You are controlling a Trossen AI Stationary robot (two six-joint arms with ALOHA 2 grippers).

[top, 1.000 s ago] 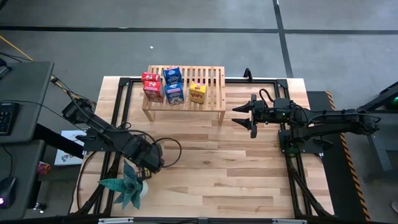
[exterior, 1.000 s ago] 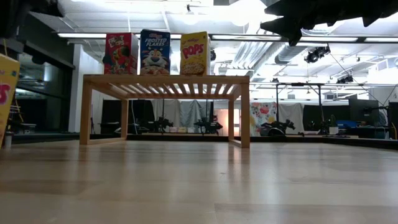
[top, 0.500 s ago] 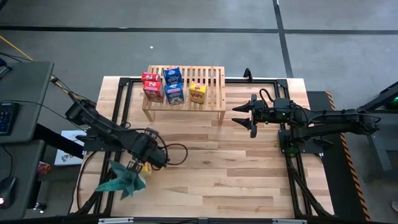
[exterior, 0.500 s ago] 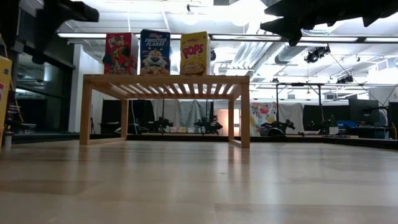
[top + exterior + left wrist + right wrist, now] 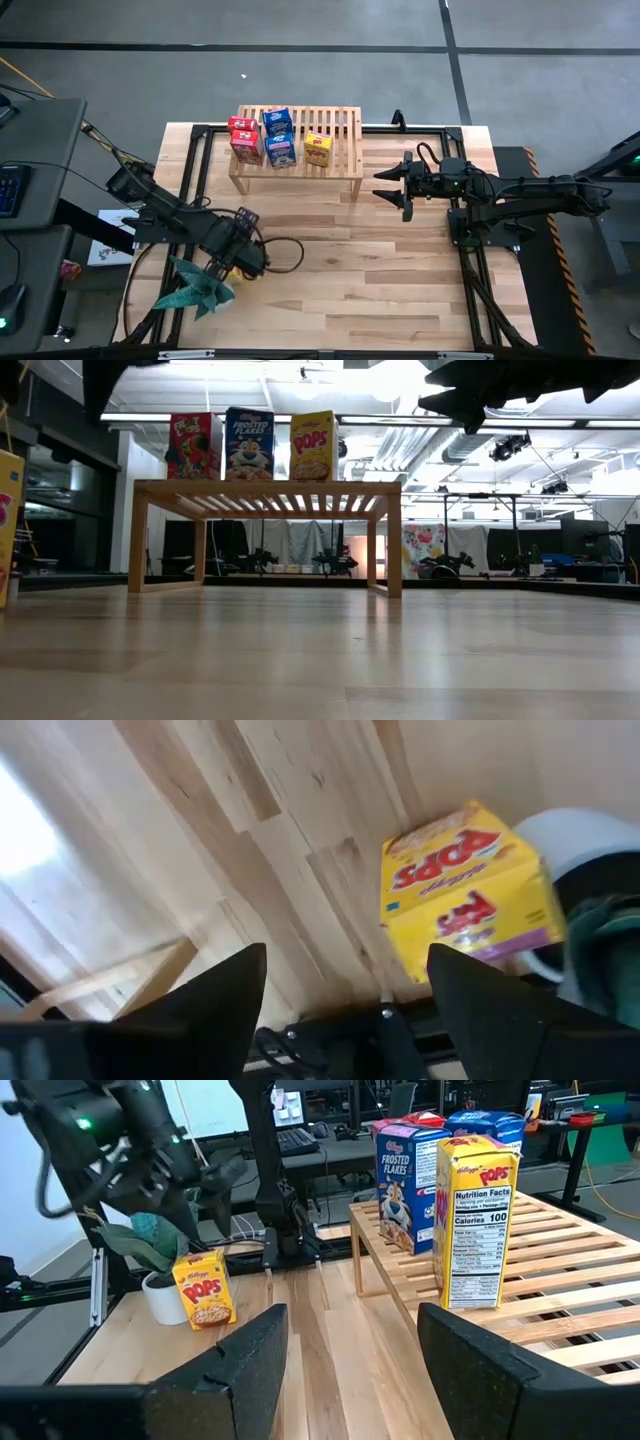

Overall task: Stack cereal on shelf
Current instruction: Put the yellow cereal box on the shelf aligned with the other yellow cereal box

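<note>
Several cereal boxes stand on the slatted top of the light-wood shelf [image 5: 345, 125]: two red [image 5: 245, 140], two blue [image 5: 280, 140] and a yellow one [image 5: 318, 149]. Another yellow box [image 5: 465, 895] stands on its base on the table near the left front, against the plant's white pot [image 5: 160, 1298]. My left gripper [image 5: 345, 980] hangs open above this box, clear of it. My right gripper [image 5: 392, 187] hovers open to the right of the shelf with nothing between its fingers.
A teal spiky plant [image 5: 198, 288] stands at the table's front left, right beside the loose yellow box [image 5: 203, 1289]. Black frame rails [image 5: 190, 170] run along the table's edges. Bare planks [image 5: 370, 270] stretch between the shelf and the near edge.
My left gripper has opened, let go of the yellow box and risen above it. The box, tilted a second ago, now stands upright on the table. The plant beside it has shifted a little toward the left edge.
</note>
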